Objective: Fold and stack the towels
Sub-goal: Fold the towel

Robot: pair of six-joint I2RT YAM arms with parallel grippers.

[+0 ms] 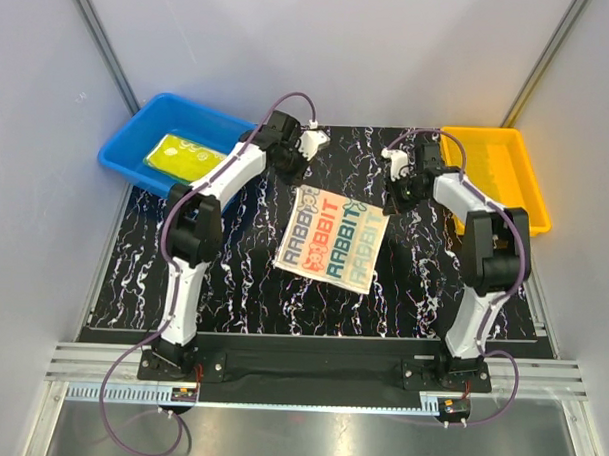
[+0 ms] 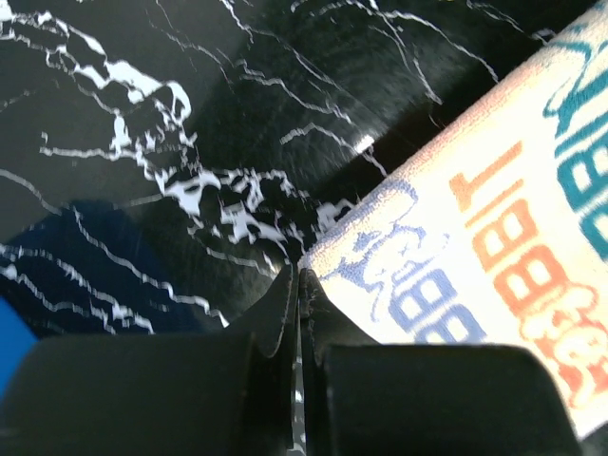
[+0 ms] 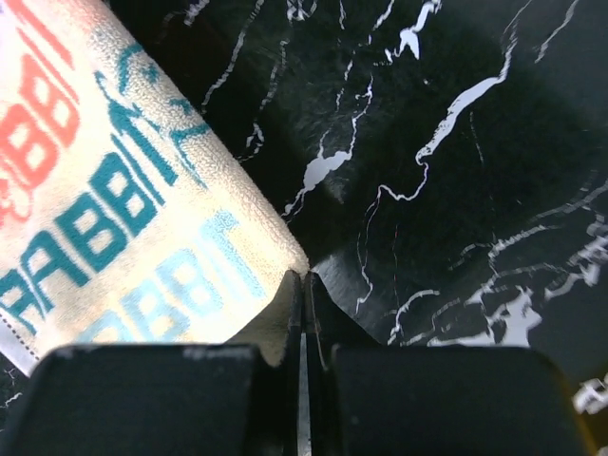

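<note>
The large pale towel [image 1: 334, 239] with red, teal and navy "RABBIT" lettering is unfolded in the middle of the black marbled mat [image 1: 223, 275], its far edge held up by both my grippers. My left gripper [image 1: 292, 171] is shut at the towel's far left corner; in the left wrist view its tips [image 2: 300, 271] meet the corner of the towel [image 2: 494, 218]. My right gripper [image 1: 394, 199] is shut at the far right corner; in the right wrist view its tips [image 3: 304, 275] pinch the edge of the towel [image 3: 104, 190]. The yellow towel [image 1: 184, 156] lies in the blue bin. The green towel is not visible.
A blue bin [image 1: 138, 132] stands at the back left of the mat and a yellow bin [image 1: 526, 186] at the back right. Grey walls with metal posts close in the back and sides.
</note>
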